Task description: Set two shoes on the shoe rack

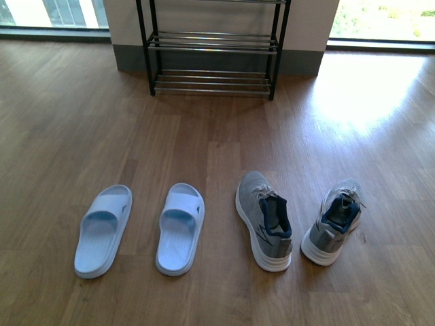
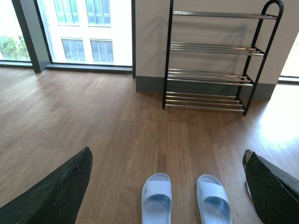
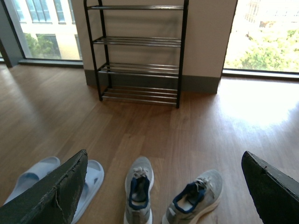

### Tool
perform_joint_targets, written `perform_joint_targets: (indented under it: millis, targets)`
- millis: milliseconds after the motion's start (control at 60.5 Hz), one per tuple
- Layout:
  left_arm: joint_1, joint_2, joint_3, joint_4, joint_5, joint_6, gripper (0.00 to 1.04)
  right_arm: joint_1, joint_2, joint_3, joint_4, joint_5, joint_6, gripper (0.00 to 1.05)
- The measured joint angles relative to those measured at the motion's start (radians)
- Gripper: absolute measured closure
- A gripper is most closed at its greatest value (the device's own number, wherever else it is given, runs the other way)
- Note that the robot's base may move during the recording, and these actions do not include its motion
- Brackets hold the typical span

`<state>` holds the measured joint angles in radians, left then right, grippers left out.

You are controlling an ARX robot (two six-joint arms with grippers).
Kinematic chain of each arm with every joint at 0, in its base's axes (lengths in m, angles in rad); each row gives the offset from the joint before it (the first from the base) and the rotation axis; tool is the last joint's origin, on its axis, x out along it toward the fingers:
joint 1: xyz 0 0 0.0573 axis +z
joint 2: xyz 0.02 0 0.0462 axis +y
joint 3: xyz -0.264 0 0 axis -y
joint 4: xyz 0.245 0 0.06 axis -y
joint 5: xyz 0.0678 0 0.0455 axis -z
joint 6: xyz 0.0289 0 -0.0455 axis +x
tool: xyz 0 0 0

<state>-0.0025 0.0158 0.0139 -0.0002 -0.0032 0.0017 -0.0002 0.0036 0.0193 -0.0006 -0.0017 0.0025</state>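
Left gripper [image 2: 167, 156]: spread wide apart. On the wood floor [image 1: 204, 136], in a row: two blue slides [image 1: 103, 231], then two grey sneakers [image 1: 264, 219]. Behind them, well apart, by the wall [image 1: 309, 20]: rack [image 1: 212, 49]. Right gripper [image 3: 164, 157]: spread wide apart too.
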Motion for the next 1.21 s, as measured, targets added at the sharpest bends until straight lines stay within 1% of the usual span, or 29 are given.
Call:
perform_joint_targets:
  millis: [925,958,975,991,1024,1057,1107,1206]
  targets:
    - [0.000,0.000,0.000,0.000,0.003,0.000,0.09,0.000,0.000,0.000,0.000,0.002,0.000,0.09]
    - [0.000,0.000,0.000,0.000,0.003,0.000,0.09,0.008,0.007,0.003,-0.010,0.034,0.012,0.09]
    - [0.000,0.000,0.000,0.000,0.003,0.000,0.09,0.023,0.021,0.011,-0.037,0.095,0.024,0.09]
    - [0.000,0.000,0.000,0.000,0.003,0.000,0.09,0.031,0.031,0.017,-0.052,0.121,0.040,0.09]
    - [0.000,0.000,0.000,0.000,0.003,0.000,0.09,0.042,0.095,0.035,-0.074,0.216,0.086,0.09]
    - [0.000,0.000,0.000,0.000,0.003,0.000,0.09,0.031,0.156,0.048,-0.072,0.253,0.114,0.09]
    - [0.000,0.000,0.000,0.000,0.003,0.000,0.09,-0.005,0.290,0.083,-0.032,0.237,0.151,0.09]
    - [0.000,0.000,0.000,0.000,0.003,0.000,0.09,-0.049,0.549,0.164,0.098,0.153,0.167,0.09]
